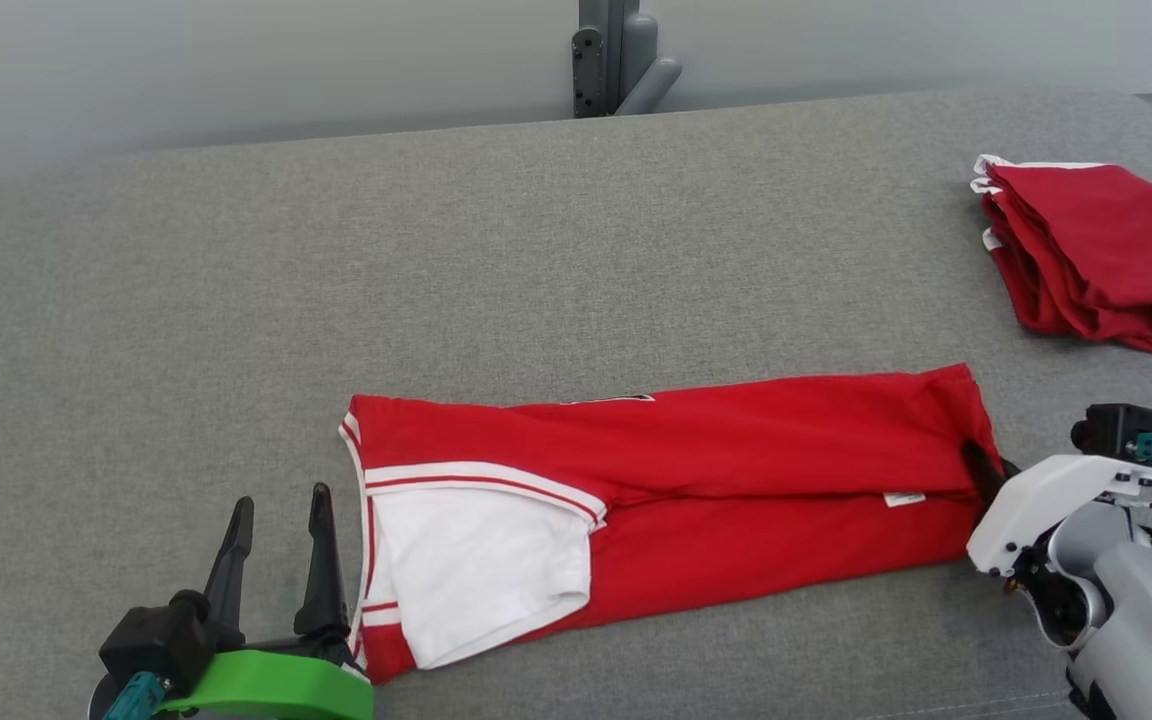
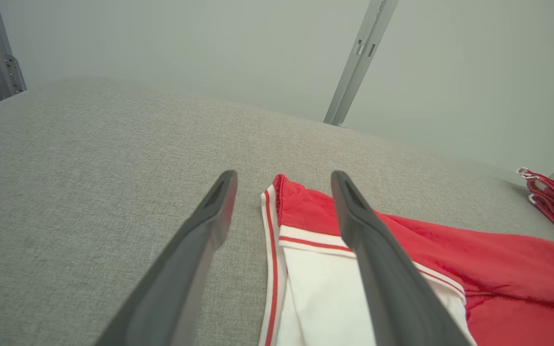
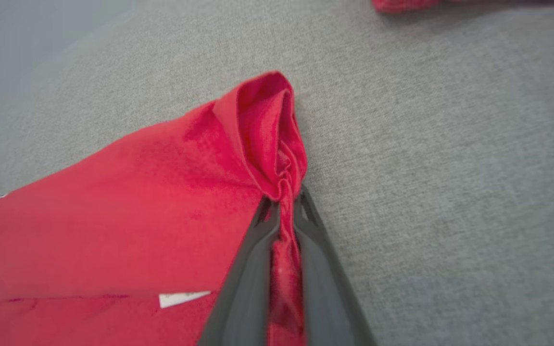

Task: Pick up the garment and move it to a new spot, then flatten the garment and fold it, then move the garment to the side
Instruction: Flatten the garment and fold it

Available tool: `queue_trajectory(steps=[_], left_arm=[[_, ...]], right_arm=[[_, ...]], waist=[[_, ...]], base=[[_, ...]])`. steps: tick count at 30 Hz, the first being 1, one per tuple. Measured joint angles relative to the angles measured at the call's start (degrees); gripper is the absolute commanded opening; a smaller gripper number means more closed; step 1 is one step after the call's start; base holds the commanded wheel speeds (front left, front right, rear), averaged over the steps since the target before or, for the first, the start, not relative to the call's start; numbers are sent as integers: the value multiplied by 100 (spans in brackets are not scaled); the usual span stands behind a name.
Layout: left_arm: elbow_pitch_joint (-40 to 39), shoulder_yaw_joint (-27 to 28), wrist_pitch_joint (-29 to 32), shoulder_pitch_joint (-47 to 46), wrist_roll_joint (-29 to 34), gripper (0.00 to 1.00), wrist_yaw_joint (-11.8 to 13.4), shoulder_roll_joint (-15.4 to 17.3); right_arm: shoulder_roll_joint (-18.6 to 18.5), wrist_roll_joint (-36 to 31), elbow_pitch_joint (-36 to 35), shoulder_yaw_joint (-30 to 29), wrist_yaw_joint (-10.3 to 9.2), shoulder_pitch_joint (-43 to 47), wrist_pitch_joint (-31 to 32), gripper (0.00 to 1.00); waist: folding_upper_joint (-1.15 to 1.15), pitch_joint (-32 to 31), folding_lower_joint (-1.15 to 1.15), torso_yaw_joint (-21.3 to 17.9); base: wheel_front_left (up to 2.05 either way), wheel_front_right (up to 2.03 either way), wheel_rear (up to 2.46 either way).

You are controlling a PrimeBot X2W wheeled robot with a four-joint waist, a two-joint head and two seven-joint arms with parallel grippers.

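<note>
Two grippers frame the red-and-white jersey [image 1: 696,470], which lies folded into a long strip across the near middle of the grey padded table [image 1: 436,250]. Our right gripper [image 3: 284,202] is pinched tight on a bunched bit of red hem at the strip's right end. Our left gripper [image 1: 282,498] stands spread wide at the white sleeve end, just left of the striped edge and holding nothing. To fold well, we judge the left should close on all layers there, so both ends lift level and the strip doubles squarely, well apart from the pile of folded red garments [image 1: 1096,255] at far right.
</note>
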Motion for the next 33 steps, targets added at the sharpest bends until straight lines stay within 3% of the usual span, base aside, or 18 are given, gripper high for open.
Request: queue_trajectory(steps=[7, 12, 24, 33], left_arm=[[-7, 5, 0, 1, 57, 100, -2, -25], [-3, 9, 0, 1, 82, 100, -11, -56], [63, -8, 0, -37, 119, 100, -59, -113], [116, -8, 0, -47, 134, 100, -109, -122]], right_arm=[[-638, 448, -523, 29, -2, 1, 258, 0], [-868, 703, -998, 30, -2, 129, 436, 0], [-513, 1829, -2891, 235, -8, 595, 1159, 0], [-212, 2067, -3947, 590, -9, 700, 1473, 0]], waist=[[0, 8, 0, -162], [0, 27, 0, -289], [0, -6, 0, -436], [0, -89, 0, -254]], base=[[0, 0, 0], [0, 0, 0], [0, 0, 0], [0, 0, 0]])
